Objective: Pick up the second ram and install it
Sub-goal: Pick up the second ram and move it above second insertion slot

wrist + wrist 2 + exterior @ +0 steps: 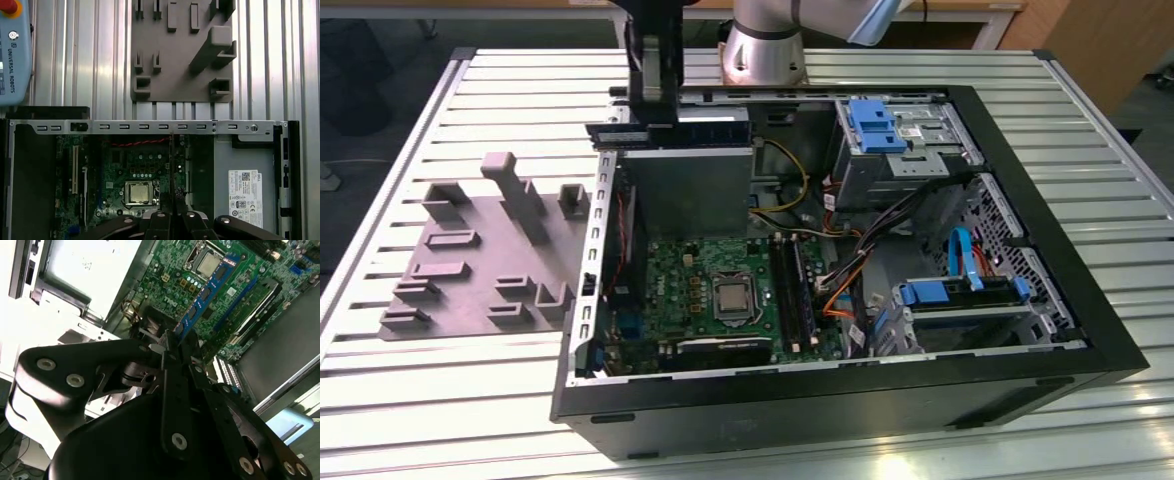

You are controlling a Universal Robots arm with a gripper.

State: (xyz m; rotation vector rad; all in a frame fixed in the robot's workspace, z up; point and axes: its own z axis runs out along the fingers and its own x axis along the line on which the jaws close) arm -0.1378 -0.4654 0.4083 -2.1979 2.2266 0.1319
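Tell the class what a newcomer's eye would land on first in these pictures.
First, the open PC case on the slatted table, its green motherboard bared. Next, the ram, held level in shut jaws above the case. Then the grey tray with raised blocks, beside the case at the exterior view's left.
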